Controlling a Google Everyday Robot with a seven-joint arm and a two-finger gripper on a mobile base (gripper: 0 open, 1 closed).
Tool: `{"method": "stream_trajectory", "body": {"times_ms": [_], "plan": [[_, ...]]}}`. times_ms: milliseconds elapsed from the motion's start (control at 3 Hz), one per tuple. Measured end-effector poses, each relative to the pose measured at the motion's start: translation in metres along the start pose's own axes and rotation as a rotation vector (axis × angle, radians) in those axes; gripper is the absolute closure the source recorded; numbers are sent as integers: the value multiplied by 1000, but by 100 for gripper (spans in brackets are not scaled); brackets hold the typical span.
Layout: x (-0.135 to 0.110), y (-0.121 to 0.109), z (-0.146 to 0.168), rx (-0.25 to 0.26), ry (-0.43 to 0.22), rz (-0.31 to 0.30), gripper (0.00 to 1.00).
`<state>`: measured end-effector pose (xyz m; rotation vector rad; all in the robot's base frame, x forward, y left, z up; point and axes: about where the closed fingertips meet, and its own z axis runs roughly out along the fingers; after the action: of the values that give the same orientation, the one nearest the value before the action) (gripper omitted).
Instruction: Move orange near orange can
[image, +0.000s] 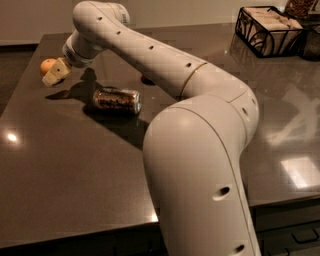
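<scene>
The orange (46, 65) sits on the dark table (60, 165) near its far left edge. My gripper (55, 73) reaches in from the right and is right beside the orange, overlapping its lower right side. The orange can (116, 100) lies on its side, to the right of the orange and nearer to the camera, about one can length from the gripper. My white arm (150, 55) passes just behind the can.
A dark reddish patch (147, 80) behind the arm, beyond the can, may be the red apple. A black wire basket (267, 30) with packets stands at the far right back. The table's left edge is close to the orange.
</scene>
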<state>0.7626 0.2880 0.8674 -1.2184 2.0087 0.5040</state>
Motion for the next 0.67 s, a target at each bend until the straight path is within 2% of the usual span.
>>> {"method": "stream_trajectory", "body": {"times_ms": [333, 667], "plan": [[-11, 12, 23, -30, 4, -13, 0], [-17, 15, 33, -38, 3, -16, 0]]}}
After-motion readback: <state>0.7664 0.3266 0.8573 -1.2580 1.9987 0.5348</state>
